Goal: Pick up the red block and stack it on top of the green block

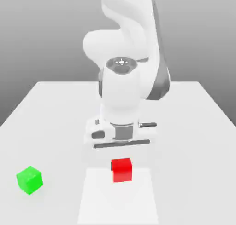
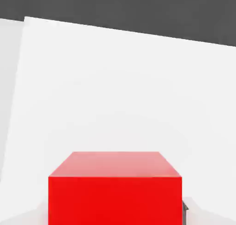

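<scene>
The red block point(image 1: 122, 169) is held above the table point(image 1: 55, 109), between my gripper's fingers. The jaws are closed on it. The green block point(image 1: 30, 179) is far off.

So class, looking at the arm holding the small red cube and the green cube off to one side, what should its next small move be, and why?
Probably a short move carrying the small red cube toward the green one. The white arm's hand holds that cube, which fills the near part of the hand view, so it looks gripped. The red cube is held above the white table, well apart from the small green cube, so carrying comes before stacking.
</scene>
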